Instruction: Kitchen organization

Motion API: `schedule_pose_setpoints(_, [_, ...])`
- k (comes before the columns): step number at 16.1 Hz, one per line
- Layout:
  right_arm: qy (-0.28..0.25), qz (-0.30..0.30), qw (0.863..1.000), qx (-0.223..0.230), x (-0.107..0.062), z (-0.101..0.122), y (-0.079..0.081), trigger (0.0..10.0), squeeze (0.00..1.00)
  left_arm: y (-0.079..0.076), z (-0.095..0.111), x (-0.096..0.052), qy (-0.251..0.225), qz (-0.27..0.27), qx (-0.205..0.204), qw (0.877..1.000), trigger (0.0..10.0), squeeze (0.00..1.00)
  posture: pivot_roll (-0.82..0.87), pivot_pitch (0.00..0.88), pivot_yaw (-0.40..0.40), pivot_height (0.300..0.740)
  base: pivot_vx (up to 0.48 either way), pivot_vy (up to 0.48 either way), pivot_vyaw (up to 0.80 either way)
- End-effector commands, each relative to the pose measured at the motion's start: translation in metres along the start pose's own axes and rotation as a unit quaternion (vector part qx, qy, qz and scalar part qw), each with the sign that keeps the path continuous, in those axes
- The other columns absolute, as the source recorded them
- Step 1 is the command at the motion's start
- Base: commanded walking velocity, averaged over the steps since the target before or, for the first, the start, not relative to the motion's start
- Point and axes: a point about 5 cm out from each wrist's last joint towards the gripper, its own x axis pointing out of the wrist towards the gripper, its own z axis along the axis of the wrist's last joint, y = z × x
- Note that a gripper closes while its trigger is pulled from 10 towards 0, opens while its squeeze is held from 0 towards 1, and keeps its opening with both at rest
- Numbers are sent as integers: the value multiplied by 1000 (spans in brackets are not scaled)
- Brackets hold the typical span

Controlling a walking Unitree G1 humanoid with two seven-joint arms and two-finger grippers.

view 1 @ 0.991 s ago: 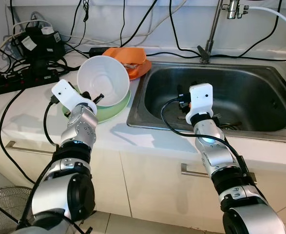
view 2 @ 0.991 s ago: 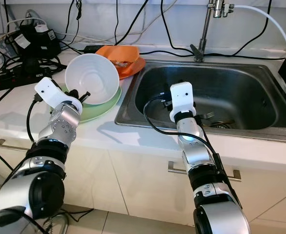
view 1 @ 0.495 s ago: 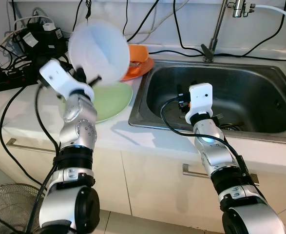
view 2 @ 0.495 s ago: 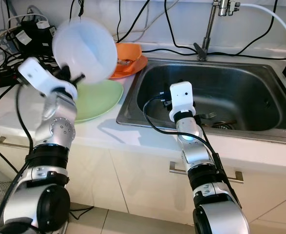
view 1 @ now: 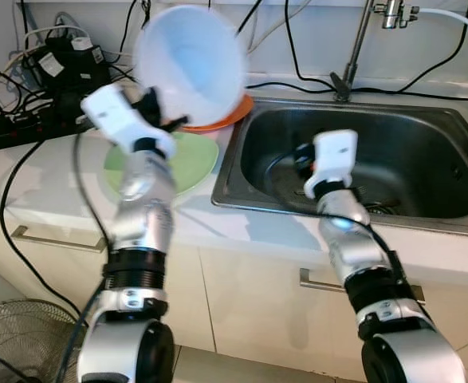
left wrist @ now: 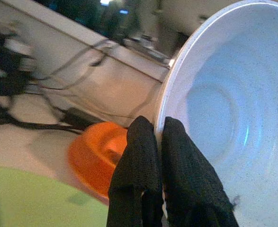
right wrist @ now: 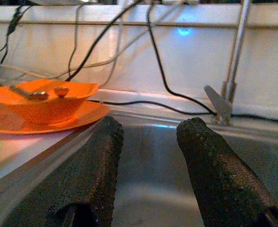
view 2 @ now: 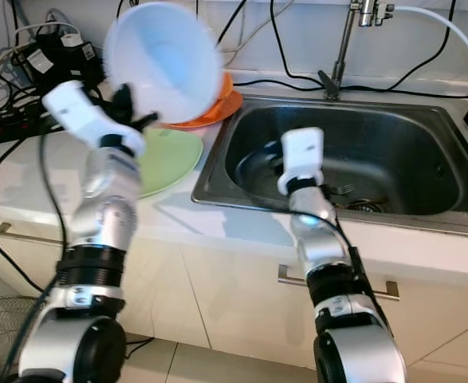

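Note:
A white bowl (view 1: 190, 64) hangs tilted in the air over the counter, its opening facing me. My left gripper (left wrist: 157, 127) is shut on its rim, one finger inside and one outside. Below it a green plate (view 1: 194, 163) lies bare on the counter. Behind that, an orange bowl (right wrist: 44, 101) sits on an orange plate (right wrist: 89, 113) beside the sink. My right gripper (right wrist: 146, 130) is open and holds nothing, hovering over the steel sink (view 1: 425, 152) at its front left.
Utensils (view 2: 341, 189) lie near the sink drain. A tap (view 1: 353, 48) stands behind the sink. Power strips and cables (view 1: 34, 120) crowd the counter's back left. A wire fan (view 1: 18, 343) stands on the floor at the lower left.
My left arm has lifted the white bowl off the green plate and carried it up and to the right, toward the sink. The right arm has barely moved.

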Motion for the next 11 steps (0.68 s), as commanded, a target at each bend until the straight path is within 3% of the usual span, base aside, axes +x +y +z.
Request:
schedule_pose_setpoints(1, [-11, -3, 1000, 21, 4, 9, -2, 10000, 0, -10, 8, 0, -17, -33, 8, 999, 10000, 0, 66, 0, 62, 740, 0, 0, 0])
schedule_pose_setpoints(2, [-13, -8, 999, 35, 6, 12, -8, 10000, 55, -17, 3, -2, -8, -53, 13, 998, 10000, 0, 64, 0, 66, 740, 0, 0, 0])
schedule_pose_setpoints(3, [-13, -9, 999, 40, 7, 13, -10, 10000, 271, -19, 1, -2, -5, -59, 15, 998, 10000, 0, 64, 0, 66, 740, 0, 0, 0])
schedule_pose_setpoints(4, [-15, -18, 998, 54, 7, 15, -17, 10000, 1000, -23, -3, -4, 3, -71, 16, 997, 10000, 0, 63, 0, 70, 740, 0, 0, 0])
schedule_pose_setpoints(6, [-18, -23, 996, 81, 8, 19, -24, 10000, 1000, -26, -8, -6, 12, -81, 18, 996, 10000, 0, 60, 0, 75, 740, 0, 0, 0])
schedule_pose_setpoints(7, [-19, -15, 995, 94, 8, 21, -25, 10000, 286, -28, -11, -7, 19, -89, 20, 996, 10000, 0, 54, 0, 79, 740, 0, 0, 0])
schedule_pose_setpoints(8, [-21, -10, 994, 106, 8, 24, -25, 10000, 0, -30, -14, -8, 24, -94, 26, 995, 10000, 0, 53, 0, 80, 740, 0, 0, 0])
schedule_pose_setpoints(11, [-17, 5, 984, 179, 8, 25, -25, 10000, 0, -33, -16, -10, 26, -100, 33, 994, 10000, 0, 53, 0, 83, 740, 0, 0, 0])
